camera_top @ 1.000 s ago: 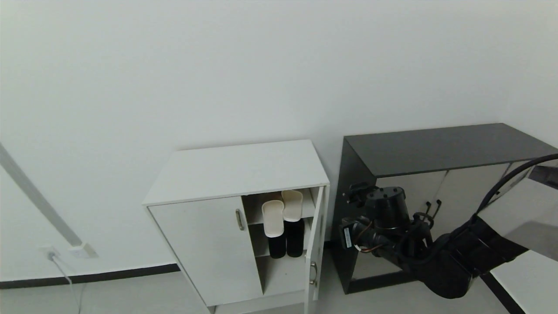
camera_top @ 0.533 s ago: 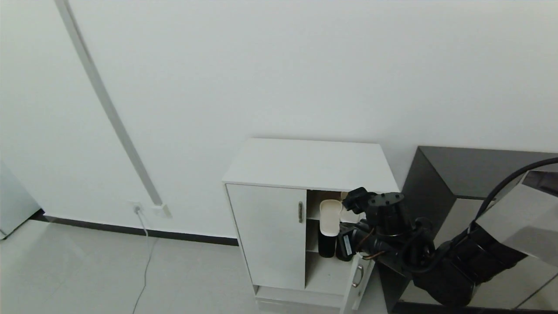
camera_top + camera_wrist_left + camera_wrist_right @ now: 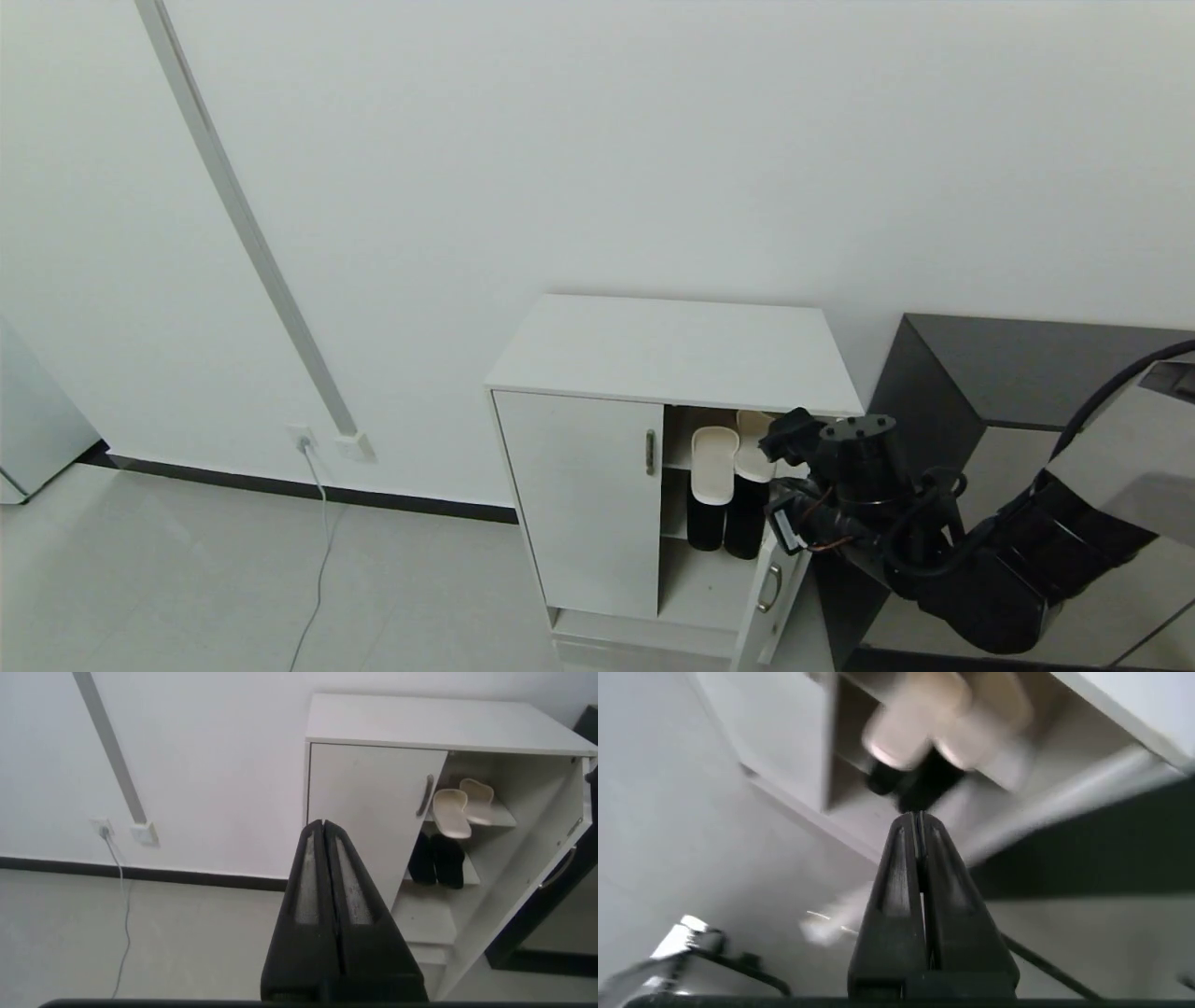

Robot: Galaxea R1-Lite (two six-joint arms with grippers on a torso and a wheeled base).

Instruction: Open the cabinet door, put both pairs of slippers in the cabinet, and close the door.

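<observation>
With slippers (image 3: 728, 459) sitting inside the cabinet (image 3: 667, 341), the empty right hand (image 3: 918, 826), closed tight, is hovering beside the light, stiff door (image 3: 760, 623), probably best pushed near its handle (image 3: 772, 588).

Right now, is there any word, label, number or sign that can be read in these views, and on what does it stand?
No text can be read.
A small white sticker on the wrist of the right arm: too small to read.
The white cabinet, its open door, the cream slippers, the black slippers and the wall socket: no visible print.
</observation>
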